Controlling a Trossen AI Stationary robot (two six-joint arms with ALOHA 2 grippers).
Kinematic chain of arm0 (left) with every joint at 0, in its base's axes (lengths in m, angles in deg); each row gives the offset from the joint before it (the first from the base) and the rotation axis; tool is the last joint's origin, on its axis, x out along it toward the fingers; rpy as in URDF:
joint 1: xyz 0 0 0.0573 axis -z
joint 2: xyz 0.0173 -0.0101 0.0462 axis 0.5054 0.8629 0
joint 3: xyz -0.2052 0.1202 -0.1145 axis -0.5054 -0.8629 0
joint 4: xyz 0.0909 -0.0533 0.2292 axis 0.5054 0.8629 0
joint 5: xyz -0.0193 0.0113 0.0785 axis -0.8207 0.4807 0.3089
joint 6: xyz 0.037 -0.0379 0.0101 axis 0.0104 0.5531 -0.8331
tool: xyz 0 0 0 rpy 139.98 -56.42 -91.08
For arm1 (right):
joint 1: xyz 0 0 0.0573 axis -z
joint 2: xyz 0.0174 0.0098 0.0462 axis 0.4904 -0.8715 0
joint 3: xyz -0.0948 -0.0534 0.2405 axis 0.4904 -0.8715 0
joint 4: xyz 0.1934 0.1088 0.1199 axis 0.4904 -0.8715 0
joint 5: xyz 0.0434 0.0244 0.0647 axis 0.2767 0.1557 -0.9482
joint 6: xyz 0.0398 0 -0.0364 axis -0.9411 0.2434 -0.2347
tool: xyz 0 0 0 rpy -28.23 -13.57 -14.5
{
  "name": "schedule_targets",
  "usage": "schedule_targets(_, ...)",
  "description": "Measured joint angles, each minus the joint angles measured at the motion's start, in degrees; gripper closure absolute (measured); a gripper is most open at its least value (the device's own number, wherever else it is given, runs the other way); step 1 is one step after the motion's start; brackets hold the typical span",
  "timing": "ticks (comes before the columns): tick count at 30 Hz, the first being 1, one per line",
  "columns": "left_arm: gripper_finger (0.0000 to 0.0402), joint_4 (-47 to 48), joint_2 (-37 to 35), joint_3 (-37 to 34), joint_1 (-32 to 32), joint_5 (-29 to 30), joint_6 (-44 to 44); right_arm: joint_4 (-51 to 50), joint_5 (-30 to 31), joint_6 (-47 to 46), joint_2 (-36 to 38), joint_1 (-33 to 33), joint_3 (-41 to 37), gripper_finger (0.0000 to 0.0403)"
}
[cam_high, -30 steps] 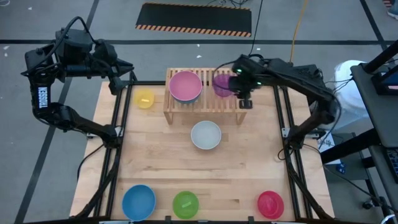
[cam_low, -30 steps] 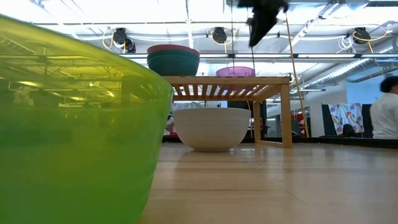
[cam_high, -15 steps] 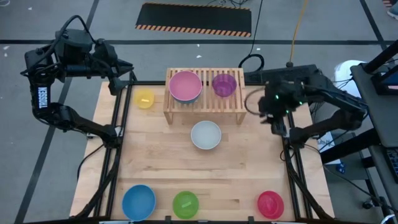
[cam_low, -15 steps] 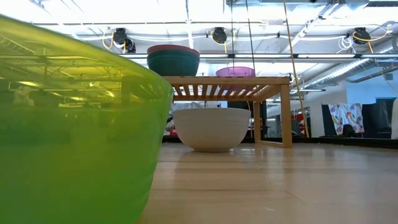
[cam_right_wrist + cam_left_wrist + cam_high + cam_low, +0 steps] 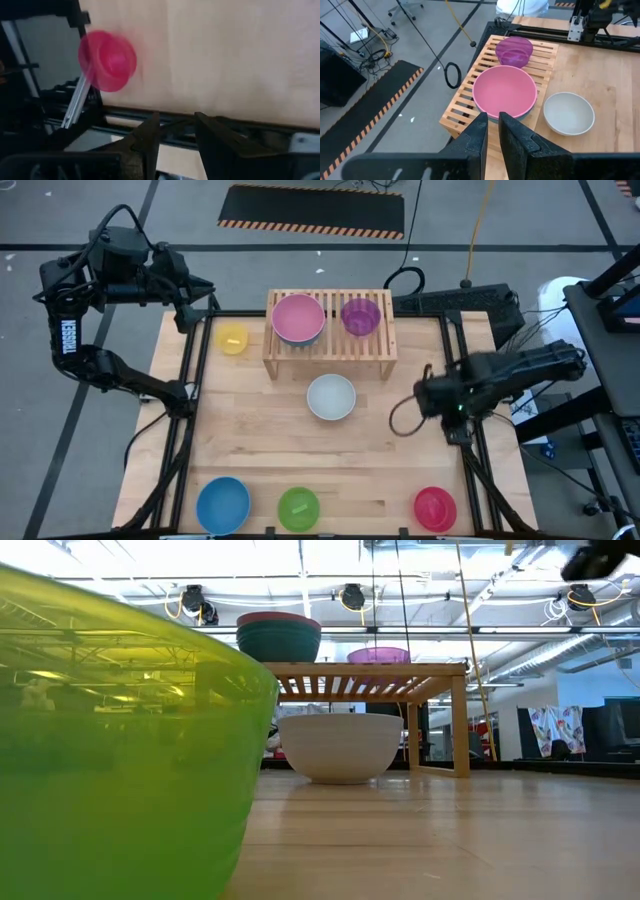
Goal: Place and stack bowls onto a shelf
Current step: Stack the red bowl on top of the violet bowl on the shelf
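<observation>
Grey floor [image 5: 60, 470] (hazard-striped mat [image 5: 312, 211] beyond) under ceiling lights [image 5: 150, 555].
</observation>
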Motion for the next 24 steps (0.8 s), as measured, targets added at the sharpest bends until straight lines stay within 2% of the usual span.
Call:
schedule_targets(4, 0.0348, 0.0, 0.0, 0.0, 0.0, -0.2, -0.1, 12.0, -4.1, -4.6, -0.1, -4.0, -6.5, 0.0287)
schedule_targets(9, 0.0348, 0.0, 0.0, 0.0, 0.0, -1.4, -0.1, 30.7, -4.1, -11.5, -0.1, -8.5, -12.6, 0.0287)
schedule_targets(12, 0.0348, 0.0, 0.0, 0.0, 0.0, -1.5, -0.1, 38.1, -3.4, -16.3, -0.1, -11.1, -16.0, 0.0287)
schedule_targets(24, 0.0348, 0.0, 0.0, 0.0, 0.0, -1.5, -1.5, 44.4, -2.4, -30.4, -0.1, -20.3, -24.2, 0.0313)
